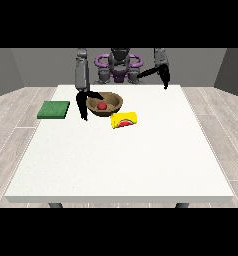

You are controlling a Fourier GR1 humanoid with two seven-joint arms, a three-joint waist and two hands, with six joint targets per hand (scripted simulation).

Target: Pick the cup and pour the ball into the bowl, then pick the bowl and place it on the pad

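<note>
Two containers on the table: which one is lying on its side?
The yellow cup, tipped over just in front of the brown bowl. The bowl sits upright, holding the red ball.

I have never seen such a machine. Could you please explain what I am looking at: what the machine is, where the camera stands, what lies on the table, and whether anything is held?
There is one picture, taken from across the white table, facing the robot. The robot is a humanoid with two arms ending in black hands.

On the table lie a brown bowl with a red ball inside, a yellow cup on its side in front of the bowl, and a green pad near the table's edge at the view's left.

The hand at the view's left hangs down right beside the bowl; whether it touches the bowl I cannot tell. The hand at the view's right is raised over the table's far edge and holds nothing.
</note>
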